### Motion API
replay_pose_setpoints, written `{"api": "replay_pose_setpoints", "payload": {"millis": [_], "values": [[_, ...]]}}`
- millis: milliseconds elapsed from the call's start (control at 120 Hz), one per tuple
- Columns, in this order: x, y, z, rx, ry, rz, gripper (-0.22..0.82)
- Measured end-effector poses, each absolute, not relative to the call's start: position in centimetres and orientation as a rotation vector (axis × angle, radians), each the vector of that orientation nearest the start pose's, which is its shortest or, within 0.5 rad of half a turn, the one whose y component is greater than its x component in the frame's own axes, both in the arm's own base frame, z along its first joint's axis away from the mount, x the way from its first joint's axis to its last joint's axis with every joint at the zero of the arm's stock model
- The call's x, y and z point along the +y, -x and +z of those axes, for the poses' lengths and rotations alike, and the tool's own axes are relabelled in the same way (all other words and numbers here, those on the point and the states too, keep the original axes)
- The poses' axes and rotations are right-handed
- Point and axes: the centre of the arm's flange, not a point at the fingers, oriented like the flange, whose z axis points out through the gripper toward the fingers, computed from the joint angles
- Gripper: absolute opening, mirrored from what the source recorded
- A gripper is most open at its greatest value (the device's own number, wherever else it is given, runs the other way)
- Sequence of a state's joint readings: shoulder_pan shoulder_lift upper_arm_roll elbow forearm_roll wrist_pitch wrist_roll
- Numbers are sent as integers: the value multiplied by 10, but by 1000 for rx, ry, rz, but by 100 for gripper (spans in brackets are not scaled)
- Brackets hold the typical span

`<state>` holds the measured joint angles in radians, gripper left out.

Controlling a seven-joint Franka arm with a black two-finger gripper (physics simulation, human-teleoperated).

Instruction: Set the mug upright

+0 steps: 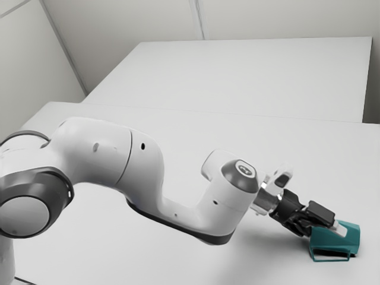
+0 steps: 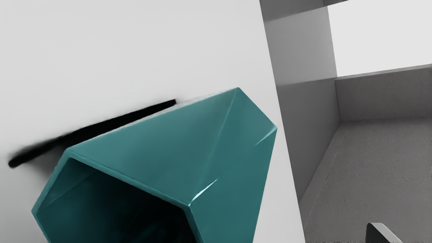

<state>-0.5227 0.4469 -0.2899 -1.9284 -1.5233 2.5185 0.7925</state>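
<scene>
Pale walls (image 1: 124,35) stand behind the white counter (image 1: 267,142), where the teal, faceted mug (image 1: 335,242) lies tipped on its side toward the exterior view's right, just by my black hand (image 1: 337,227). From the exterior I get its thin, angular handle (image 1: 331,260), low on the near side; my wrist view looks into its dark, open mouth (image 2: 114,202). My fingers are spread apart, one fingertip (image 2: 379,233) clear of the mug's outer wall.
</scene>
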Motion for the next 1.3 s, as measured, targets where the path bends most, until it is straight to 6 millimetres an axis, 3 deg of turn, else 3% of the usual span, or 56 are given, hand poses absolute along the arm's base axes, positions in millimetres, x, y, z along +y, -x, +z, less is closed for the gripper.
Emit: {"api": "replay_pose_setpoints", "payload": {"millis": [583, 742, 842, 975, 1075, 1142, 1300], "values": [[-447, -449, 269, -288, -2095, 55, -3], [-447, -449, 271, -290, -2095, 59, -12], [-447, -451, 283, -301, -2092, 79, -14], [-442, -458, 320, -325, -2080, 150, -17], [-424, -465, 353, -366, -2097, 225, -17], [-400, -469, 381, -432, -2138, 290, -18], [-304, -464, 418, -517, -2309, 395, -18]]}}
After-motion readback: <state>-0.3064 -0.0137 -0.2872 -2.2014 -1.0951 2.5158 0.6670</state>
